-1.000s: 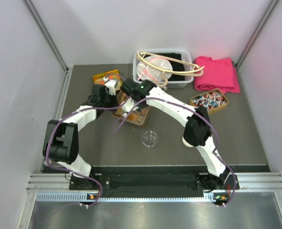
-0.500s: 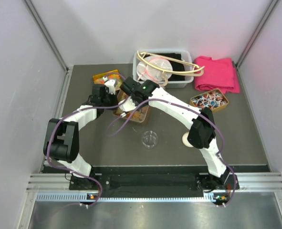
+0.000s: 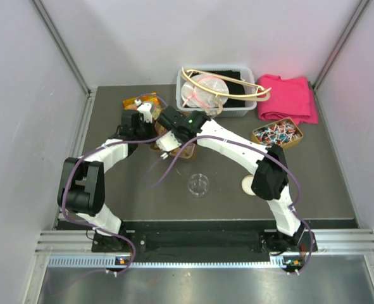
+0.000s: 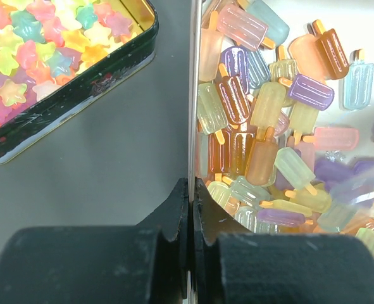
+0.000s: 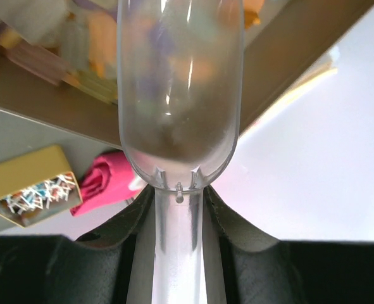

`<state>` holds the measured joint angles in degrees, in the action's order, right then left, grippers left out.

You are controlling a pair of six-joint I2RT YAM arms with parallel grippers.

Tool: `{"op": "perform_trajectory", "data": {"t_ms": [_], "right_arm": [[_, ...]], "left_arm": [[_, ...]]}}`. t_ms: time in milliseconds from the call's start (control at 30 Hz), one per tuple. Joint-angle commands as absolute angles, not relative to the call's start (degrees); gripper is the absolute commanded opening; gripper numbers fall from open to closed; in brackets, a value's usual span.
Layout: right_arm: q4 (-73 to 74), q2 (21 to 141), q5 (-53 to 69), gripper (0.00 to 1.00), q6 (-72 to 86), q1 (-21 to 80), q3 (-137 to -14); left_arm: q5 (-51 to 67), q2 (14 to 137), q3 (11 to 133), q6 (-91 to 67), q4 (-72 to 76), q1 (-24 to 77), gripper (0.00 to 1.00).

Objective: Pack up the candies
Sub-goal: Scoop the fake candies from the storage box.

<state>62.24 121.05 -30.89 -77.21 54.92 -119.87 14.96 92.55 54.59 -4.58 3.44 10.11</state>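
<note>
The candies are translucent popsicle-shaped gummies in orange, yellow, pink and pale colours, heaped in a gold tin. My left gripper is shut on the tin's thin side wall. In the top view the left gripper sits at the tin's left edge. My right gripper is shut on the handle of a clear plastic scoop. The scoop's bowl is over the blurred candies. The right gripper hovers over the tin and hides most of it.
A second tin of star-shaped gummies lies just left of the held tin. A small clear cup and a white lid sit nearer the arms. A clear bin, pink cloth and tin of wrapped sweets stand at the back right.
The right gripper with the scoop has risen a little over the candy tin. The left gripper has stayed on the tin's wall.
</note>
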Motion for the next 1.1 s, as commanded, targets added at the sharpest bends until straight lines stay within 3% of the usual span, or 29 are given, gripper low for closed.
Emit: {"op": "perform_trajectory", "data": {"t_ms": [0, 200, 700, 833, 1067], "right_arm": [[54.3, 118.5, -38.2, 0.0, -83.0, 53.8, -119.1], [51.9, 119.4, -40.0, 0.0, -85.3, 53.3, -120.9], [35.6, 120.3, -49.9, 0.0, -99.9, 53.1, -105.7], [37.2, 120.0, -48.7, 0.0, -98.7, 54.1, -106.1], [57.8, 123.2, -42.6, 0.0, -87.6, 56.1, -116.3]], "left_arm": [[16.6, 90.6, 57.8, -7.0, 11.5, 9.8, 0.0], [16.7, 90.4, 57.7, -6.9, 11.7, 9.8, 0.0], [16.6, 89.6, 57.6, -7.1, 11.7, 9.8, 0.0], [16.7, 89.1, 57.3, -7.0, 11.9, 9.8, 0.0], [16.7, 89.2, 57.3, -7.4, 12.0, 9.8, 0.0]]}}
